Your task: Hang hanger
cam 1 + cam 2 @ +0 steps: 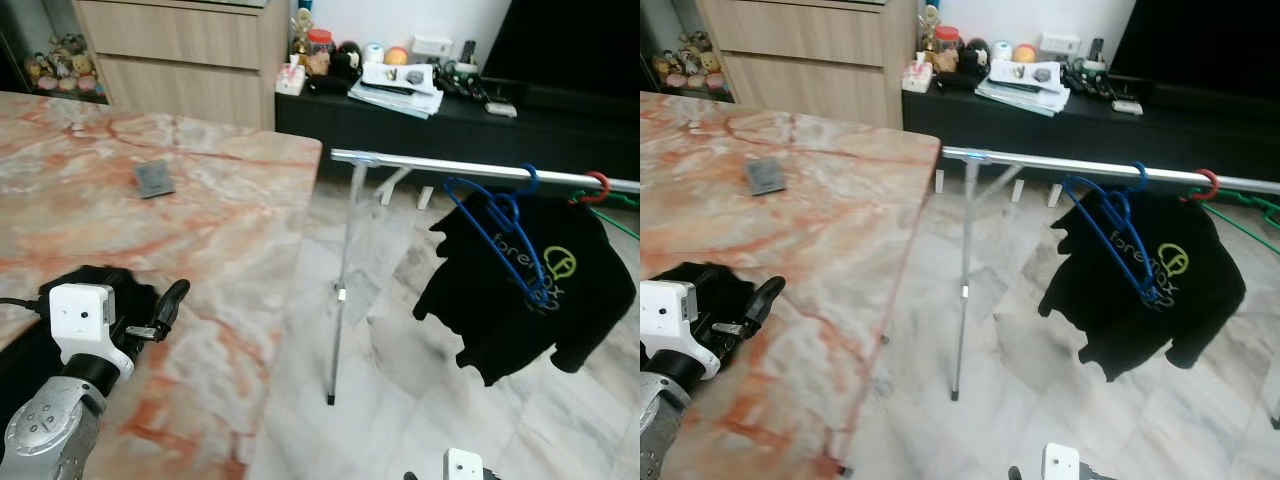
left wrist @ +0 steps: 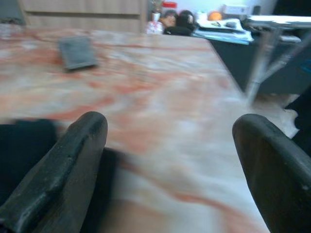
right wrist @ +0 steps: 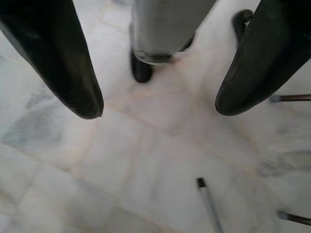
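While the left gripper (image 2: 170, 160) is hovering over the marble table (image 1: 230, 230), the blue hanger (image 1: 497, 225) is already hanging on the rail (image 1: 440, 166).

Both grippers are standing open and holding nothing: the 2 fingers (image 2: 73, 160) of the left one are spread wide above the table top, just beside a dark cloth (image 1: 95, 285), and the right gripper (image 3: 155, 104) is pointing down at the tiled floor (image 3: 146, 170). The hanger is sitting with its hook over the rail, in front of a black shirt (image 1: 520, 290) near a red hanger (image 1: 597, 187). I judge the hanging is done or a new one is being sought; the next move is needing the left arm to find another hanger.
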Robot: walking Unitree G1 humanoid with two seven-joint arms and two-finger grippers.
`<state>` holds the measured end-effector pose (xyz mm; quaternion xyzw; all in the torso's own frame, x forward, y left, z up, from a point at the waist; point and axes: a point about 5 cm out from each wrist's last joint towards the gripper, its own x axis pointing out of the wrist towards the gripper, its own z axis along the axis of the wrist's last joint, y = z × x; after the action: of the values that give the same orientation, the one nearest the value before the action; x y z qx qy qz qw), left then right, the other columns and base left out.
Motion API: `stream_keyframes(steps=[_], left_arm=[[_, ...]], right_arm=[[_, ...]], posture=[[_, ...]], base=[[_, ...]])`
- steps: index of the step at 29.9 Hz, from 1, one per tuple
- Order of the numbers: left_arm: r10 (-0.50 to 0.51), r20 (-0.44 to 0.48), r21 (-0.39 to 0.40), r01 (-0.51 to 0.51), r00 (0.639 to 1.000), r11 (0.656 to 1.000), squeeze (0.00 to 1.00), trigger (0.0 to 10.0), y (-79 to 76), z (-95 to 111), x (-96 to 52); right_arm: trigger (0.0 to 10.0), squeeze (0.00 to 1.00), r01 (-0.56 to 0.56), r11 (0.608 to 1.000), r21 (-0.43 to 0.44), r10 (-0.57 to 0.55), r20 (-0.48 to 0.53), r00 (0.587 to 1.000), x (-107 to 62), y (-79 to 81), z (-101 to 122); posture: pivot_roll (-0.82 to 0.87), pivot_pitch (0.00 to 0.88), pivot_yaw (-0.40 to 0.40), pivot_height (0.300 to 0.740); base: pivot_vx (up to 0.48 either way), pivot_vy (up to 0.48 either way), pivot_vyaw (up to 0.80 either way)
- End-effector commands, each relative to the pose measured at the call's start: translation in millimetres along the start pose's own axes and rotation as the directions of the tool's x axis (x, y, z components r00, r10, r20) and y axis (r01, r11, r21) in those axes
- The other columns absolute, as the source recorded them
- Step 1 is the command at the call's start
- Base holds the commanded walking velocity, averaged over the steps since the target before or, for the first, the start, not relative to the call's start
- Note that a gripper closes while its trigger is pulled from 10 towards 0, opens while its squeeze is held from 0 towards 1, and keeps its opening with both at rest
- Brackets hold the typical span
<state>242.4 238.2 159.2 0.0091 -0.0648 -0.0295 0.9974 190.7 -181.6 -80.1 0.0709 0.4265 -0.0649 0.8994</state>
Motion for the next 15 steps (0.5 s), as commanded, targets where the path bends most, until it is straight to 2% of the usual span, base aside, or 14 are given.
stream_keyframes(steps=[1,15], left_arm=[[-0.003,0.007,0.008,0.002,1.0,1.0,0.0,10.0,-0.1,2.5,-0.2],[-0.035,0.002,0.005,0.035,0.999,0.999,0.0,10.0,-7.2,0.5,3.9]], right_arm=[[10.0,0.0,0.015,1.0,-0.003,-0.015,-0.013,1.0,-1.0,-5.4,-3.1],[10.0,0.0,0.017,1.0,0.0,-0.017,-0.012,1.0,-0.9,-5.3,-2.9]], posture=[[0.06,0.143,-0.047,0.74],[0.05,0.15,-0.044,0.74]], base=[[0.0,-0.375,0.0],[0.0,-0.369,0.0]])
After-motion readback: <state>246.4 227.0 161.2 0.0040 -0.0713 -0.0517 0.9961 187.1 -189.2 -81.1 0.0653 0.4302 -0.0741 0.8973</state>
